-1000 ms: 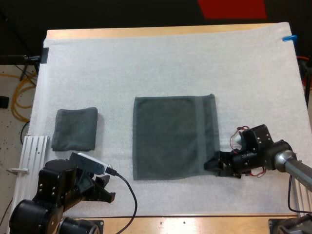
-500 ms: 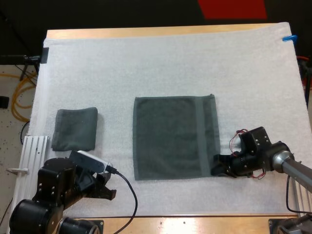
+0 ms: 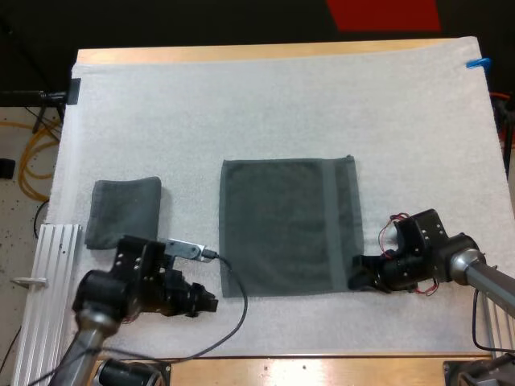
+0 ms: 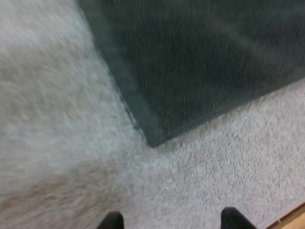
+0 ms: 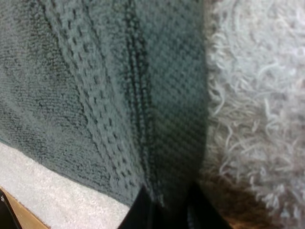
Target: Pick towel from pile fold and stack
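A dark grey-green towel (image 3: 290, 227) lies spread flat on the middle of the white mat. My right gripper (image 3: 356, 277) is at its near right corner. In the right wrist view the fingers (image 5: 143, 212) pinch the towel's hem (image 5: 119, 95), so the gripper (image 5: 169, 210) is shut on it. My left gripper (image 3: 208, 305) hovers just short of the towel's near left corner. In the left wrist view that corner (image 4: 152, 140) lies ahead of the open gripper (image 4: 174, 220), apart from both fingertips (image 4: 114, 220).
A folded towel (image 3: 123, 212) rests on the mat at the left, beside my left arm. A metal rail (image 3: 48, 265) runs along the mat's near left edge. The bare white mat (image 3: 241, 104) stretches beyond the towel, with the wooden table edge (image 3: 322, 370) close in front.
My left arm has swung forward and right to the towel's near left corner. My right gripper has shut on the near right corner.
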### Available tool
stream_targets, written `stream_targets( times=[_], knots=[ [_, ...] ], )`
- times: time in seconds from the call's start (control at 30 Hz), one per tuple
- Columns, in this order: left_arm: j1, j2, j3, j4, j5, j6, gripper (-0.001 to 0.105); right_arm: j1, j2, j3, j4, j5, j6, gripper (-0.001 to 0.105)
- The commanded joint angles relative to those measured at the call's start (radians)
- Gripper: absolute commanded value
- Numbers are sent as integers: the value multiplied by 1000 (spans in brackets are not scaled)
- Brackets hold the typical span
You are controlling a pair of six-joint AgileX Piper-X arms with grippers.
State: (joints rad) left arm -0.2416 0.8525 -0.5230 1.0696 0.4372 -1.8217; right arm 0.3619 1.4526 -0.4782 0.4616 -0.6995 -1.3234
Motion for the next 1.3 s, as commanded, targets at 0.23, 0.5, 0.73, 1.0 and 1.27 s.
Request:
stream_targets(
  times=[0.23,0.5,0.73,1.0,1.27],
  knots=[
    [1,232,9,-238,53,-49,43,2,6,6,17,4,-13,0],
    [1,405,9,-295,53,-58,70,2,6,6,17,-3,-13,0],
    [1,499,9,-395,178,-100,70,2,6,6,17,-3,-13,0],
    [1,576,9,-438,365,-153,70,2,6,6,17,-3,-13,0],
    [1,587,9,-419,360,-160,66,2,6,6,17,-3,-13,0]
  ],
)
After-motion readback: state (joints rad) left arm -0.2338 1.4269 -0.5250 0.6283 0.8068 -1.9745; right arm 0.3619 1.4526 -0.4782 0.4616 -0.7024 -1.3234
